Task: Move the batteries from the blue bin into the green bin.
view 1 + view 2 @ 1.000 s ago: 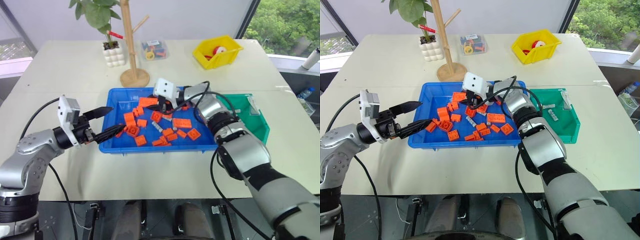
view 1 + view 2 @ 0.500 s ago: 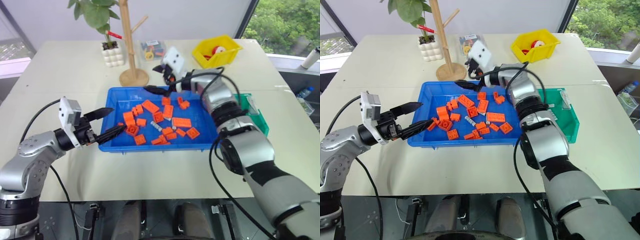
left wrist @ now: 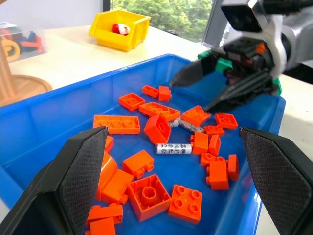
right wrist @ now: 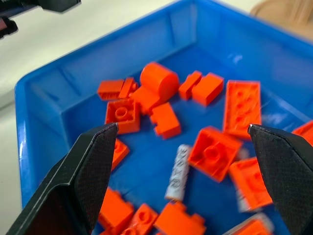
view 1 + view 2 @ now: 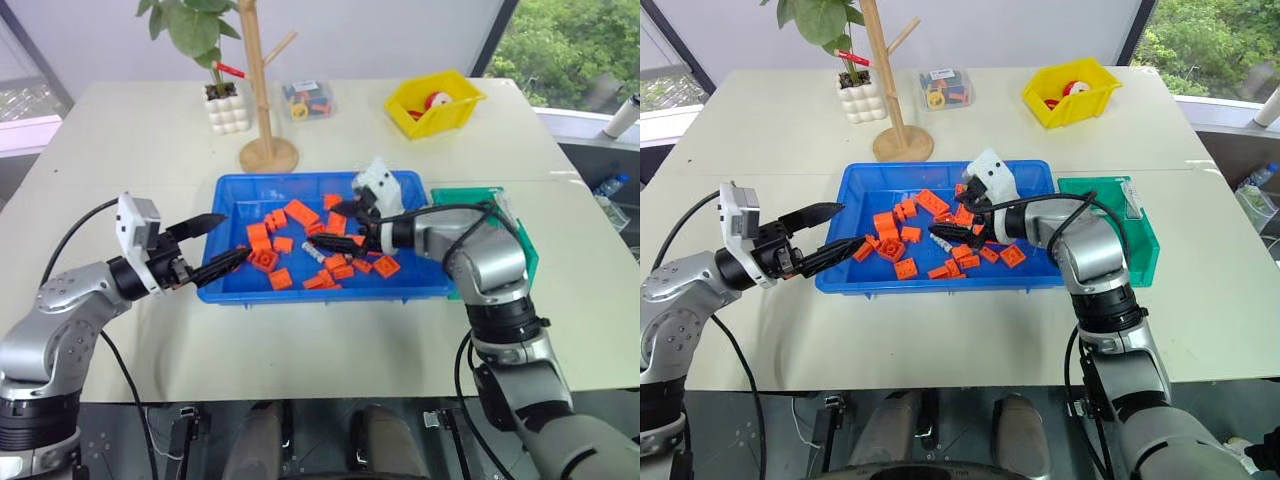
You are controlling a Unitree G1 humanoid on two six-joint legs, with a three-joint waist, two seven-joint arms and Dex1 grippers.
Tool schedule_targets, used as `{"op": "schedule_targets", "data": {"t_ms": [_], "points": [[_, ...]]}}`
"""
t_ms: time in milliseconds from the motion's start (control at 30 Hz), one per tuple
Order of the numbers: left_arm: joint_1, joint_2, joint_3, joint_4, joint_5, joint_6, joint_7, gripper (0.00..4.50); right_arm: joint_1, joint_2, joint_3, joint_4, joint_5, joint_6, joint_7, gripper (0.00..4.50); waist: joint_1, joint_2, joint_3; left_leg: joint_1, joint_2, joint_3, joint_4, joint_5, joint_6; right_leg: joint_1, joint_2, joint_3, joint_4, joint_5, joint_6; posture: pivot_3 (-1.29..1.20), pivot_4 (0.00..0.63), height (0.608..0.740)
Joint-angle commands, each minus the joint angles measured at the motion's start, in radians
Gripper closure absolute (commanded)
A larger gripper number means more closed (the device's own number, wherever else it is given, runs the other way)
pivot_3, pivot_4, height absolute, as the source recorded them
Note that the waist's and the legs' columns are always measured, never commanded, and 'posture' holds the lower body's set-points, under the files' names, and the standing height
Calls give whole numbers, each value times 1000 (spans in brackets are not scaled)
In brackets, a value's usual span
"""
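Observation:
The blue bin [image 5: 300, 182] sits mid-table, strewn with orange bricks. Among them lie slim silvery batteries: one [image 4: 178, 172] below my right gripper, the same one [image 3: 173, 148] and another [image 3: 188, 126] in the left wrist view. My right gripper [image 5: 335, 226] hovers open over the bin's middle, pointing left, nothing between its fingers. My left gripper [image 5: 232, 237] stands open at the bin's left rim, empty. The green bin [image 5: 1143, 243] stands against the blue bin's right side, partly hidden by my right arm, with a silvery cylinder [image 5: 1130, 192] in it.
At the table's far side stand a yellow bin [image 5: 435, 102], a small clear box [image 5: 307, 98] of coloured parts, a wooden peg stand [image 5: 268, 150] and a potted plant [image 5: 228, 110]. Bare tabletop lies in front of the bins.
My right gripper rose out of the bricks to the bin's far rim, then dropped back over the bin's middle, rolled over, and now stands open. The left arm has kept still.

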Motion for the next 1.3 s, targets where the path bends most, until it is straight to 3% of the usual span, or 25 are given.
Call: {"op": "schedule_targets", "data": {"t_ms": [33, 467, 1000, 1100, 1300], "points": [[-13, -3, 9, -12, -4, -21, 3, 0, 12, 10, 19, -78, 47, 58, -33, 117, 1, 0, 0, 0, 0, 0, 0, 0, 0, 0, 0, 0, 0, 0, 0, 0, 150, 739], [17, -20, 20, -38, -4, -37, 29, 0, 81, -13, 106, -27, 62, 28, -81, 117, 0, 0, 0, 0, 0, 0, 0, 0, 0, 0, 0, 0, 0, 0, 0, 0, 150, 739], [19, -39, 20, -44, 0, -57, 62, 0, -53, 52, 207, 316, -33, -201, -68, 117, -1, -1, 0, 0, 0, 0, 0, 0, 0, 0, 1, 0, 0, 0, 0, 0, 150, 739], [22, -41, 24, -47, 0, -62, 71, 0, -70, 50, 226, 349, -50, -226, -44, 913, 0, -1, 0, 0, 0, 0, 0, 0, 0, 0, 1, 0, 0, 0, 0, 0, 150, 739], [27, -42, 33, -55, -3, -67, 82, 0, -76, 40, 235, 352, -64, -243, -11, 3918, -1, -1, 0, 0, 0, 0, 0, 0, 0, 1, 1, 0, 0, 0, 0, 0, 150, 739]]}}
